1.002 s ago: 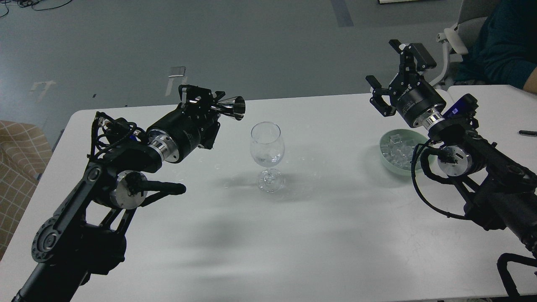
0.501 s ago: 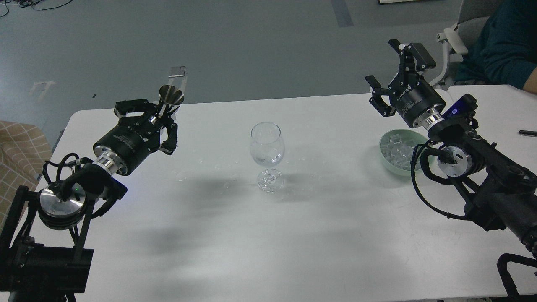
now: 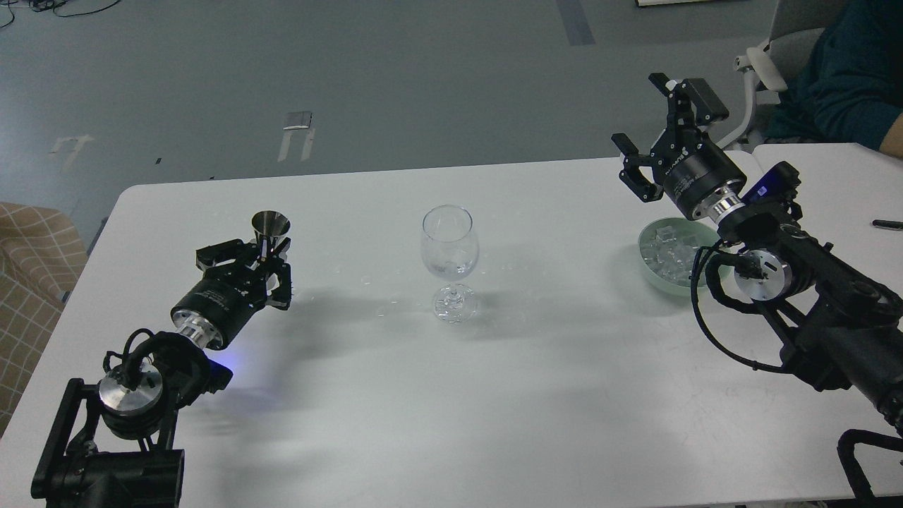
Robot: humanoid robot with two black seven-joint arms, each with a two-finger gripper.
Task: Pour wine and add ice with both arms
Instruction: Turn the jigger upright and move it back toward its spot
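Observation:
A clear stemmed wine glass [image 3: 450, 257] stands upright mid-table with a little clear wine [image 3: 449, 269] at its bottom. My left gripper [image 3: 262, 257] is shut on a small metal jigger [image 3: 271, 226], held upright low over the table, left of the glass. A pale green bowl [image 3: 646, 264] holds a heap of clear ice cubes [image 3: 669, 254] at the right. My right gripper [image 3: 652, 134] is open and empty, raised above and behind the bowl.
The white table [image 3: 451, 395] has small water drops around the glass. A person in a dark teal sleeve [image 3: 846, 77] sits by a white chair at the far right. A dark pen [image 3: 887, 224] lies at the right edge.
My left arm swung away from the glass, turned the jigger upright and lowered it to the left, close to the table. My right gripper barely shifted.

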